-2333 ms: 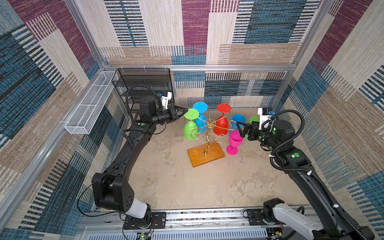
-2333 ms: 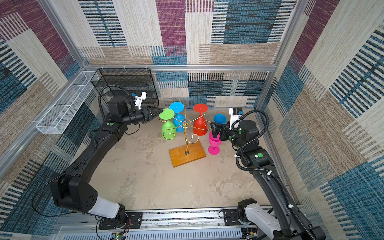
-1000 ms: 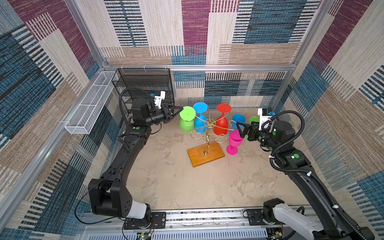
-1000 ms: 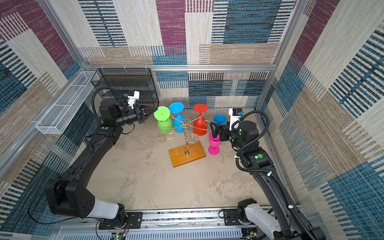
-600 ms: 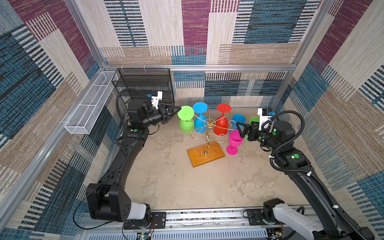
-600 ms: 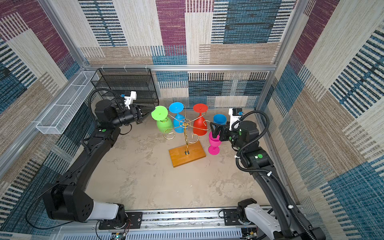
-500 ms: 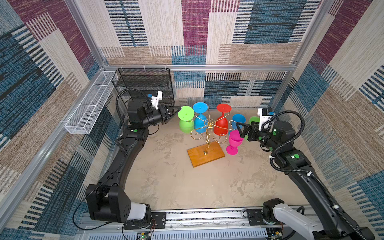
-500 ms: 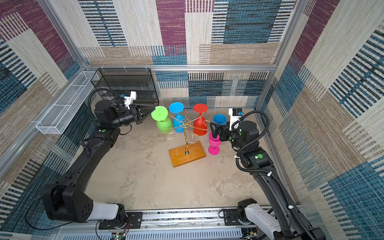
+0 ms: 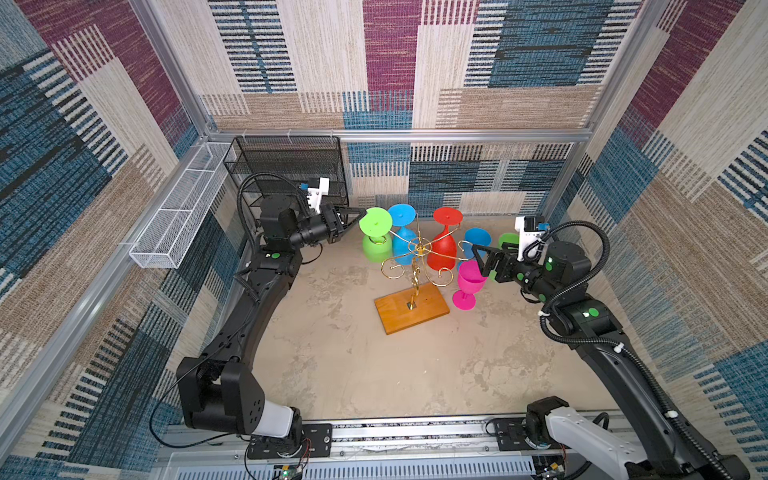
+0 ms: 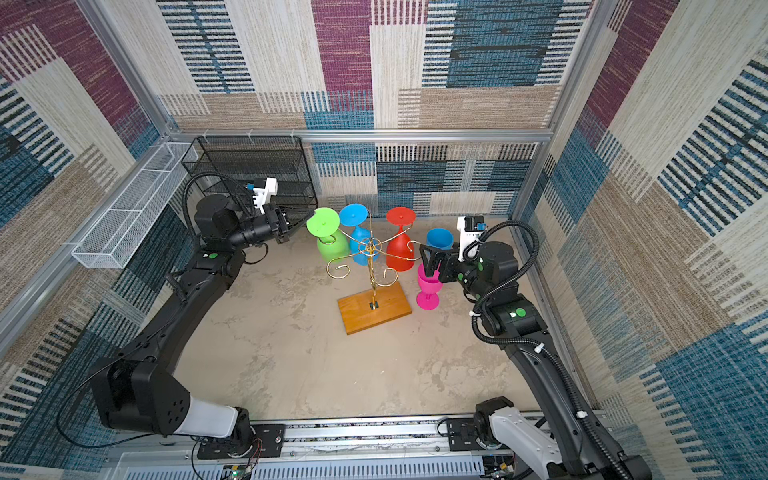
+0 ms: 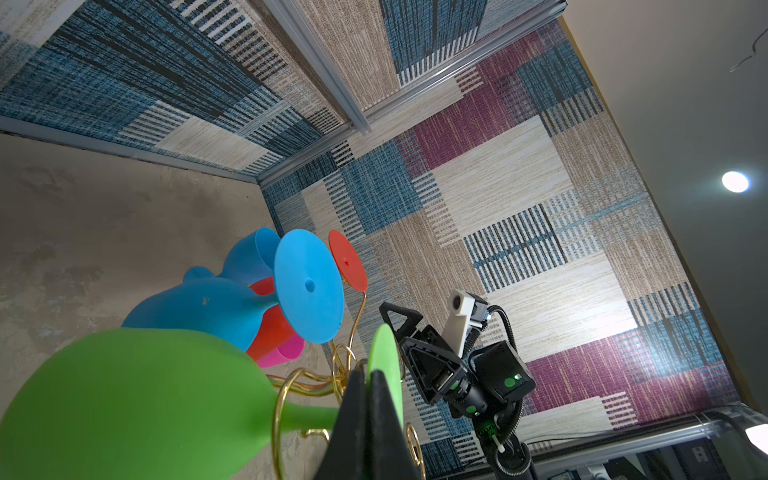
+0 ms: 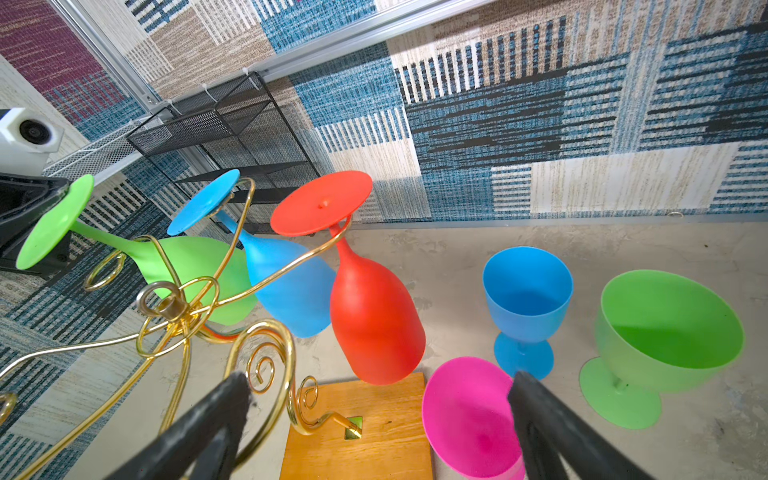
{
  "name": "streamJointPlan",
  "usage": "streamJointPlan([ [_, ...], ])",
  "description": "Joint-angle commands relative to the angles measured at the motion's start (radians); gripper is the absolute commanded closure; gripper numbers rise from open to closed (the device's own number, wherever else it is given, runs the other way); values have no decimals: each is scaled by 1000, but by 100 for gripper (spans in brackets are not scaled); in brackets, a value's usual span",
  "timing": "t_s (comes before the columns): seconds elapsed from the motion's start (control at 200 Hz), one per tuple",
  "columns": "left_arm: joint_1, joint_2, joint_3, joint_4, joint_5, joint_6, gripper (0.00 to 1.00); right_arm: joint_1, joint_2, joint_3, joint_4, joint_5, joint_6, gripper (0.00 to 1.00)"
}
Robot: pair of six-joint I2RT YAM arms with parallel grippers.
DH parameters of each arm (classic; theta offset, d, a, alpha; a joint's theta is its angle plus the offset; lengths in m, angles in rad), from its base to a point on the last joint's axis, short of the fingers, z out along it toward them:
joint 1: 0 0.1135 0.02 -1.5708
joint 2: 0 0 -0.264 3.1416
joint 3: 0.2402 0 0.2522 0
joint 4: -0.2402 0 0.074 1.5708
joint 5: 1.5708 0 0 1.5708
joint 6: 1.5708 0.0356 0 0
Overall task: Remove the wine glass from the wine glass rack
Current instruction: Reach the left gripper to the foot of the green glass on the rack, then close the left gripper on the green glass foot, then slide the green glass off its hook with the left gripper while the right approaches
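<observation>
The wine glass rack [image 9: 412, 308] [image 10: 374, 309] is a gold wire stand on a wooden base [image 12: 365, 432]. A green wine glass [image 9: 376, 246] [image 10: 332, 246] [image 12: 195, 266] hangs upside down at its left side, tilted. Its stem still runs through a gold curl [image 11: 286, 399]. My left gripper [image 9: 360, 212] [image 10: 309, 214] [image 11: 371, 374] is shut on the rim of this glass's round foot [image 11: 384, 353]. My right gripper [image 9: 484, 259] [image 10: 428, 257] [image 12: 378, 384] stands open on the rack's right side, above a pink glass [image 12: 469, 415], holding nothing.
A blue glass [image 9: 405, 245] and a red glass [image 9: 442, 249] also hang upside down on the rack. Upright on the floor stand the pink glass [image 9: 469, 282], a blue one [image 12: 525, 299] and a wide green goblet [image 12: 665, 332]. A black mesh shelf [image 9: 291, 166] and a white wire basket [image 9: 178, 220] are at the back left.
My left arm has risen a little with the green glass's foot in its grip, tilting the glass outward along the rack arm. The right arm has not moved.
</observation>
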Motion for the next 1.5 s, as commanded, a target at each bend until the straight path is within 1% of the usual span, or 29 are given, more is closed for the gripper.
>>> streamJointPlan([
  [0.0, -11, 17, 27, 49, -18, -4, 100, 1, -2, 12, 19, -12, 8, 1],
  [0.155, -29, 43, 37, 52, -18, -6, 100, 1, -2, 15, 16, -8, 3, 1],
  [0.371, -48, 29, 14, 54, -7, -5, 100, 1, 3, 8, 23, -6, 1, 1],
  [0.651, -61, 7, -11, 48, 50, -5, 100, 1, 3, 11, 19, -4, -2, 1],
  [0.891, -61, -23, -41, 1, 80, 28, 100, 1, -5, 8, 15, -1, 0, 1],
  [1.097, -58, -70, -58, -82, 89, 93, 100, 1, -11, 11, 6, 0, -3, 1],
  [1.322, -34, -120, -85, -114, 83, 113, 100, 1, -17, 8, 7, 1, -4, 1],
  [1.492, 37, -186, -123, -103, 80, 94, 100, 1, -31, 3, 10, 3, -12, 1],
])
